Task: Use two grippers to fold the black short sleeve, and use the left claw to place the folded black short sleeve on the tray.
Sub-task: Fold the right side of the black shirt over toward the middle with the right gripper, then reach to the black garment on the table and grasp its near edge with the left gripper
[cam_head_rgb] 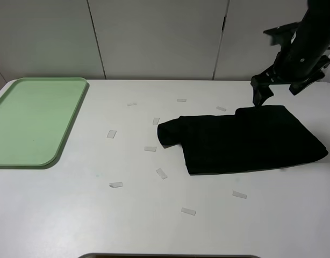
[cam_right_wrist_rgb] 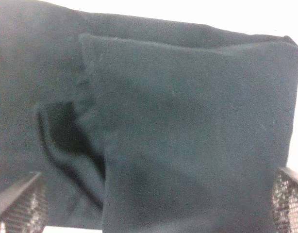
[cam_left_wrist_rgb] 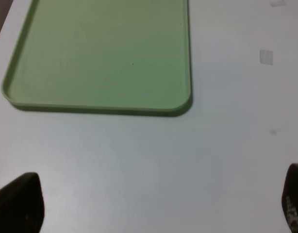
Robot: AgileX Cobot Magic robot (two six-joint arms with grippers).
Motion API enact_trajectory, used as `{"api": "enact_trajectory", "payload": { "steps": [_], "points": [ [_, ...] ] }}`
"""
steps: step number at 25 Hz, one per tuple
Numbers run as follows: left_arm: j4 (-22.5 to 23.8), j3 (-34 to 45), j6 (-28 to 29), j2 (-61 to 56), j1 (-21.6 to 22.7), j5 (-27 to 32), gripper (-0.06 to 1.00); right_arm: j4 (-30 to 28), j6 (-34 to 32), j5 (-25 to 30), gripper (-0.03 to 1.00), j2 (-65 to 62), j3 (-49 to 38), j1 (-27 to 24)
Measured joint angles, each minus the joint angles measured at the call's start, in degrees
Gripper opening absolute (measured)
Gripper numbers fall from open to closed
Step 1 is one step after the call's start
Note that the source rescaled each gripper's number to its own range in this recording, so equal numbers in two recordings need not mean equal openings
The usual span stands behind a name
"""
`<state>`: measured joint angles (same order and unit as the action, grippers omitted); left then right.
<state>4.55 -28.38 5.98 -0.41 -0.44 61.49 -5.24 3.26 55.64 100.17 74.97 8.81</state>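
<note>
Pictured on a wide white counter (cam_head_rgb: 73,215). Found the black short sleeve (cam_head_rgb: 245,141) at three o'clock, already doubled into a rough oblong, lettering hidden, one sleeve poking toward nine o'clock. Saw the light-green tray (cam_head_rgb: 36,118) well apart at nine to ten o'clock, carrying nothing. Caught the right arm (cam_head_rgb: 307,43) hanging over the garment's twelve o'clock edge, with the right fingers (cam_right_wrist_rgb: 20,208) spread wide above the layered cloth and pinching nothing. Caught the left fingers (cam_left_wrist_rgb: 18,206) likewise spread wide over bare counter near a rounded tray corner, out of the overhead shot and far from the fabric. Noted clear tape scraps (cam_head_rgb: 162,173) dotted about the middle.

Judged mid-fold: probably too long a bundle yet for a one-handed lift, so likely one more fold due. Called next for bringing the left fingers across toward three o'clock, nipping both layers beside the loose sleeve, matching that with the right fingers at the far side, and carrying the cloth over evenly. Risked thick, soft layers slipping from a shallow pinch.
</note>
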Motion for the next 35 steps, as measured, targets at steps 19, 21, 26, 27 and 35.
{"api": "enact_trajectory", "payload": {
  "steps": [19, 21, 26, 27, 35],
  "points": [
    [0.0, 0.0, 0.0, 0.0, 0.0, 0.0, 0.98, 8.3, -1.9, 14.2, 1.00, -38.7, -22.1, 0.0],
    [0.0, 0.0, 0.0, 0.0, 0.0, 0.0, 0.98, 8.6, -2.8, 14.2, 1.00, -44.3, -26.3, 0.0],
    [0.0, 0.0, 0.0, 0.0, 0.0, 0.0, 0.98, 8.6, -3.3, 14.4, 1.00, -60.1, -31.8, 0.0],
    [0.0, 0.0, 0.0, 0.0, 0.0, 0.0, 0.98, 8.4, -3.3, 14.5, 1.00, -63.5, -32.1, 0.0],
    [0.0, 0.0, 0.0, 0.0, 0.0, 0.0, 0.98, 6.0, -2.4, 14.6, 1.00, -83.2, -32.4, 0.0]
  ]
}}
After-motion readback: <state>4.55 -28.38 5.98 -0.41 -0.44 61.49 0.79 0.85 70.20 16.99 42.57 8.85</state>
